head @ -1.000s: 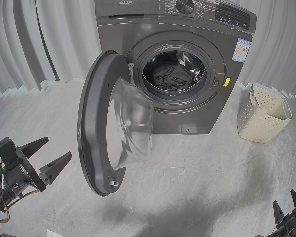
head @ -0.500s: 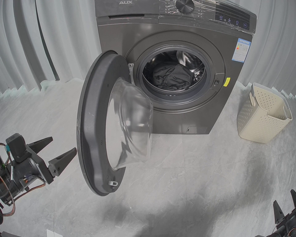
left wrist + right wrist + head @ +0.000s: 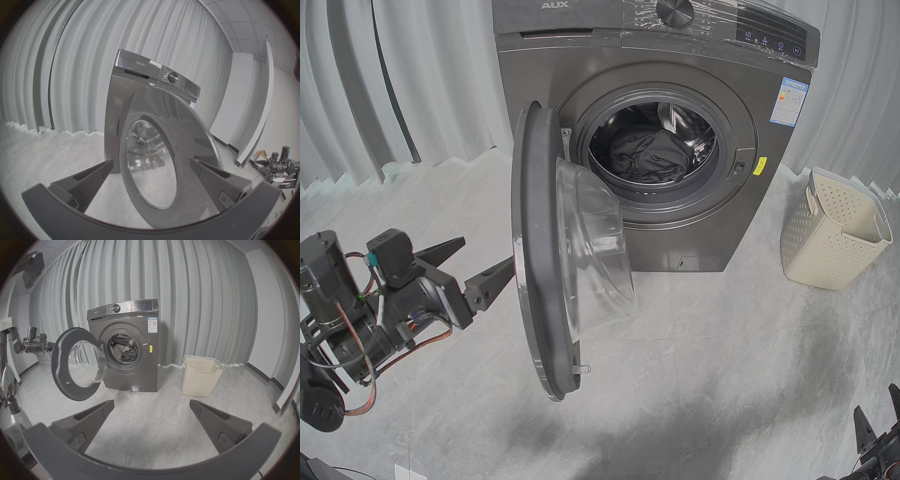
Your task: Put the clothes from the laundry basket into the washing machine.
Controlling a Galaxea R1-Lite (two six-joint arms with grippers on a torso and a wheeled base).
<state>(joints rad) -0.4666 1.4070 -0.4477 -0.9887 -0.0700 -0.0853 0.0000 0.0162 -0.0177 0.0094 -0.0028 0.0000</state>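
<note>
The grey washing machine [image 3: 650, 75] stands with its round door [image 3: 540, 250] swung half out on its left hinge. Dark clothes [image 3: 650, 156] lie inside the drum, also seen in the right wrist view [image 3: 128, 355]. The cream laundry basket [image 3: 834, 231] sits on the floor right of the machine; the part of its inside that shows [image 3: 201, 365] holds nothing. My left gripper [image 3: 489, 250] is open, its lower fingertip against the door's outer face [image 3: 187, 131]. My right gripper [image 3: 878, 431] is open low at the right, far from the basket and machine.
Pale curtains [image 3: 425, 81] hang behind and to both sides of the machine. The grey tiled floor [image 3: 706, 375] in front of the machine and basket is open room. My right arm shows at the right edge of the left wrist view.
My left gripper has moved right to the door's outer face, and the door has swung partway toward the machine. The right arm has not moved.
</note>
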